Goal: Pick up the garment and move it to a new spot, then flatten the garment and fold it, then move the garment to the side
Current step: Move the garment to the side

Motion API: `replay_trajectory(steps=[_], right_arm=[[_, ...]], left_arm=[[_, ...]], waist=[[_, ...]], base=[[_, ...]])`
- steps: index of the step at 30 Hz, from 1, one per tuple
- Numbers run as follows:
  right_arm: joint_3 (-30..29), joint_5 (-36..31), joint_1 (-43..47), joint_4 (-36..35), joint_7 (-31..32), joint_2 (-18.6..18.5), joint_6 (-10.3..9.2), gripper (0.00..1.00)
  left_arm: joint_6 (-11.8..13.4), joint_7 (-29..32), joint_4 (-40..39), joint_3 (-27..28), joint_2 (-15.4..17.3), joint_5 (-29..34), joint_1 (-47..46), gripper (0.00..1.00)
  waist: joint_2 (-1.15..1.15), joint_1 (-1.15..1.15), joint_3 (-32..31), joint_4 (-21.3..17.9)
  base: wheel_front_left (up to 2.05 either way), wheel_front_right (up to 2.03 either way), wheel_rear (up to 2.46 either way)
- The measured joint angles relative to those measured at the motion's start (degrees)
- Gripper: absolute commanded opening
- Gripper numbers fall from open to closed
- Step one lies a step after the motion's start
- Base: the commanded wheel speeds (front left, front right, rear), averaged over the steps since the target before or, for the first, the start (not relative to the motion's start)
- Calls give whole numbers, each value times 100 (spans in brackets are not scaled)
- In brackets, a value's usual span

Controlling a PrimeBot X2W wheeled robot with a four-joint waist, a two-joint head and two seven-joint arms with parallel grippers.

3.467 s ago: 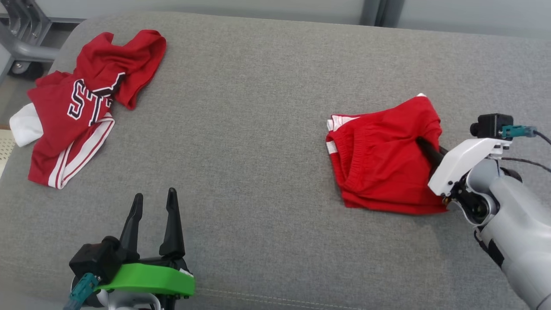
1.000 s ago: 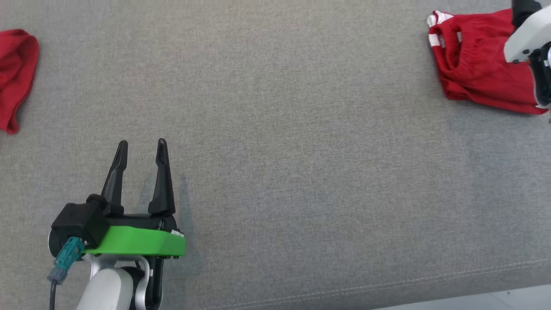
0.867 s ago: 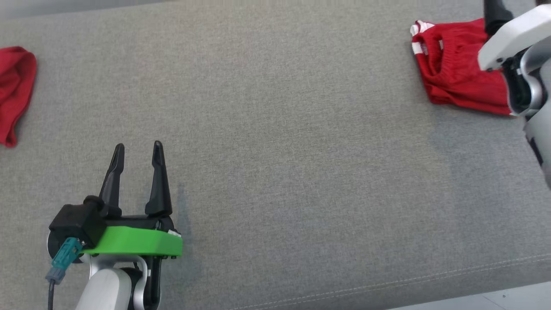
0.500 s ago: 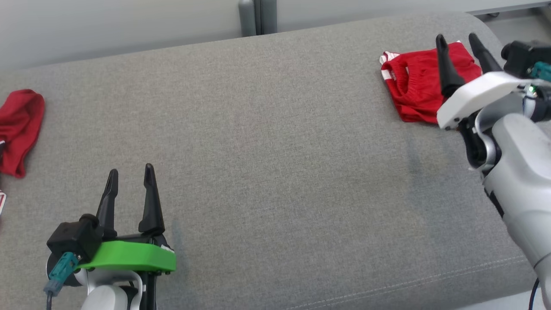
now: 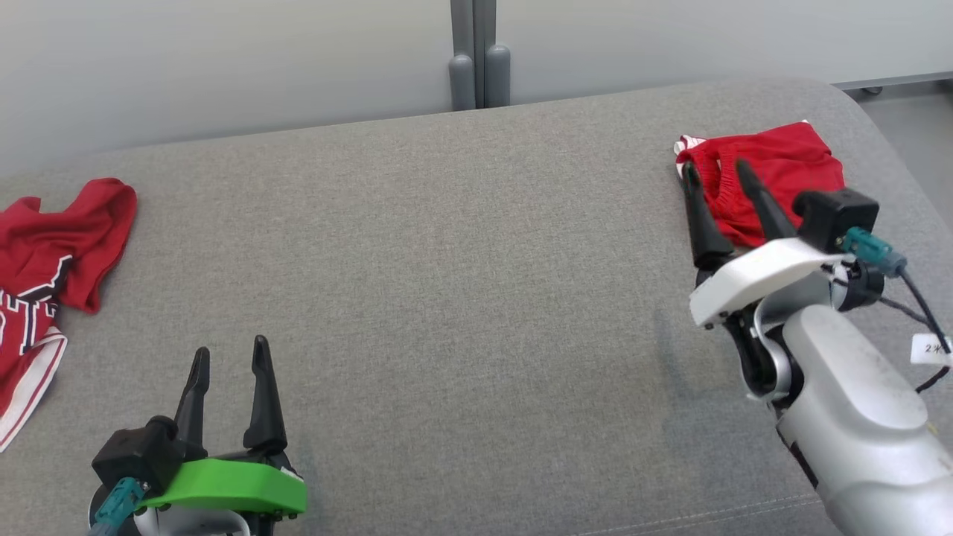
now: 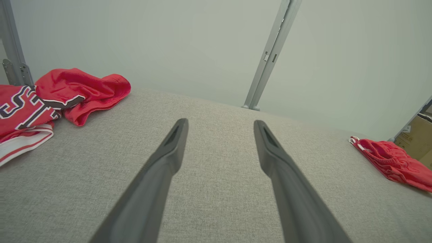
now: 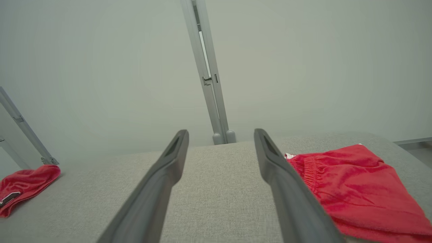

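Though judged already folded, red shorts (image 5: 789,160): lying flat at the far right end of the counter (image 5: 461,283), elastic waistband turned toward the middle, white side stripes showing at the far-left corner.
right tool (image 5: 715,170): jaws spread wide, nothing between them; fingers raised well above the counter, short of the shorts; no contact with the cloth.
step in hand: fold and set-aside judged complete; judged now to be clearing the right tool away from the bundle.
method: lift straight up before any sideways travel; hold the jaws wide to avoid hooking the waistband with a fingertip; draw back along the finger line, away from the bundle; check afterwards for square layers and unflipped edges.
risk: light cloth, likely to snag on a fingertip and drag, undoing the fold.
left tool (image 5: 230,346): jaws spread wide, empty, raised over the near left of the counter, well apart from both garments.
red jersey (image 5: 45,253): crumpled at the far left end, lettering and white trim showing, untouched, well apart from the shorts.
count of garments: two, one folded and one crumpled.
count of tools: two, both empty, two dark fingers each.
count of counters: one, grey fabric top.
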Motion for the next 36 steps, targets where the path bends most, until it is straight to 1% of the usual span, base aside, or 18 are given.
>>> replay_trajectory(steps=[5, 9, 11, 17, 19, 21, 36], right_arm=[[13, -198, 511, -296, 0, 165, -56, 100], [77, -292, 903, -505, 0, 389, -59, 100], [100, -375, 1067, -599, 0, 437, -98, 100], [35, -657, 1391, -827, 0, 433, -103, 100], [-14, -764, 1451, -896, 0, 423, -144, 100], [-54, -855, 1517, -966, 0, 422, -144, 100], [-229, -1137, 2024, -1220, 0, 464, -149, 100]], left_arm=[[1, -2, 0, 11, -9, 0, 99, 100], [1, -2, 2, 29, -13, 0, 249, 100], [2, -2, 3, 40, -15, 3, 289, 100], [3, -3, 58, 155, -15, 11, 422, 100], [9, -3, 75, 162, -15, 11, 449, 100], [19, -4, 75, 167, -16, 11, 449, 100], [19, -20, -42, 194, -21, 163, 461, 100]], waist=[[0, 0, -91, 74], [0, 0, -123, 101], [0, 0, -133, 103], [0, 0, -170, 99], [0, 0, -183, 95], [0, 0, -197, 92], [0, 0, -281, 81]], base=[[0, 0, 0], [0, 0, 0], [0, 0, 0], [0, 0, 0], [0, 0, 0], [0, 0, 0], [0, 0, 0]])
